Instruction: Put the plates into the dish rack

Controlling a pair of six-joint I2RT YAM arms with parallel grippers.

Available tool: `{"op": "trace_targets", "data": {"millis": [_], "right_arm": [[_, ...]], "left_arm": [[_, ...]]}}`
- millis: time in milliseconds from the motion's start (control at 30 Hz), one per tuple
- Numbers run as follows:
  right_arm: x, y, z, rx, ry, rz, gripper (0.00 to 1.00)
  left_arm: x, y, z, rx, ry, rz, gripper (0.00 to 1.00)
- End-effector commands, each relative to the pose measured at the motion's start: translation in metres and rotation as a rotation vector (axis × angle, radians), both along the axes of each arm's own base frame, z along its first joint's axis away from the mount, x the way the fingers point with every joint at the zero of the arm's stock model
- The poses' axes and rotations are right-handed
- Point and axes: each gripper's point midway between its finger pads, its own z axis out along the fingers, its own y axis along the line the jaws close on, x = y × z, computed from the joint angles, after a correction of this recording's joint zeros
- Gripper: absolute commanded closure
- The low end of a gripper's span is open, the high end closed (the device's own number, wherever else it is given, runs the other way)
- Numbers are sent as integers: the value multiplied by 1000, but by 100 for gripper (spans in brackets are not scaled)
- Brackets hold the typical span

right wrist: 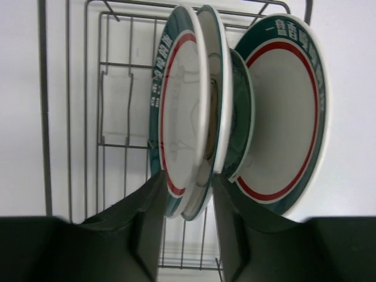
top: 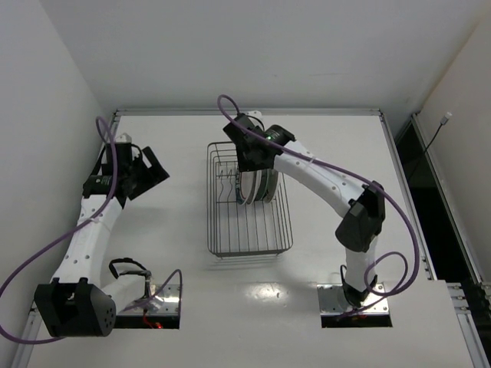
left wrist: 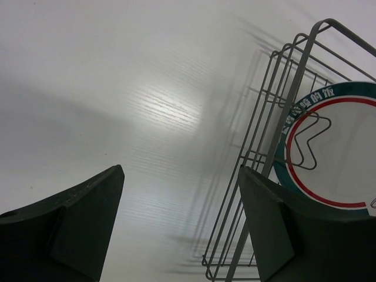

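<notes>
4 plates [right wrist: 182,117] stood in the dish rack [right wrist: 123,63]. R gripper [right wrist: 188,179] straddled an end plate's rim, I couldn't tell if gripping or let go. L gripper [left wrist: 180,170] gaped empty. Best was backing straight out, no sideways nudge imo.

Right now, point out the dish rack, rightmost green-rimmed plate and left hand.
dish rack [top: 249,228], top view, bare wire floor.
rightmost green-rimmed plate [right wrist: 282,111], right wrist view, white centre.
left hand [left wrist: 181,170], left wrist view, midway between fingertips.

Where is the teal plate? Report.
Right wrist view: the small teal patterned plate stands in the grey wire dish rack, left of the rightmost green-rimmed plate.
</notes>
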Motion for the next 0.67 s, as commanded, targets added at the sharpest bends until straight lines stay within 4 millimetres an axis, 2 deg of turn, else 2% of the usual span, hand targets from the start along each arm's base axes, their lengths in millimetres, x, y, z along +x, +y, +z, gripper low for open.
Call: {"op": "trace_targets", "data": {"millis": [0,100,133,167,200,233,267,300,333,400,433,467,500,533,567,633], "right_arm": [[-13,14,10,98,22,69,61],[-17,1,42,90,-48,107,50],[-19,-2,54,95,-70,122,41],[-25,-10,75,115,-113,140,35],[-28,-8,84,138,-135,174,30],[-30,-13,90,137,-150,200,22],[-35,-16,91,136,-147,219,21],[-42,-24,104,151,-175,225,21],[-46,-28,101,151,-175,226,19],[-50,-40,107,164,-204,208,17],[-60,-52,106,160,-209,202,16],[-60,-60,108,162,-225,185,16],[-64,-64,106,170,-222,176,15],[-70,-72,99,141,-202,167,15],[-72,-84,105,146,-217,124,15],[-82,-104,95,98,-181,62,12]], "left_arm": [[3,3,19,9,-49,-18,24],[7,-1,23,6,-73,-49,24],[10,-1,26,23,-96,-75,24],[12,-4,28,21,-110,-97,24],[15,-3,31,30,-128,-103,24],[16,-6,25,21,-126,-113,24],[21,-5,27,24,-154,-113,24],[23,-7,25,19,-165,-120,24],[24,-9,17,12,-161,-128,24],[30,-9,17,7,-193,-122,24],[32,-9,19,9,-205,-122,24],[33,-8,14,8,-194,-122,24],[33,-10,14,1,-195,-130,24],[32,-12,14,1,-196,-144,24],[34,-13,17,8,-212,-160,24],[37,-12,23,18,-232,-166,24]]}}
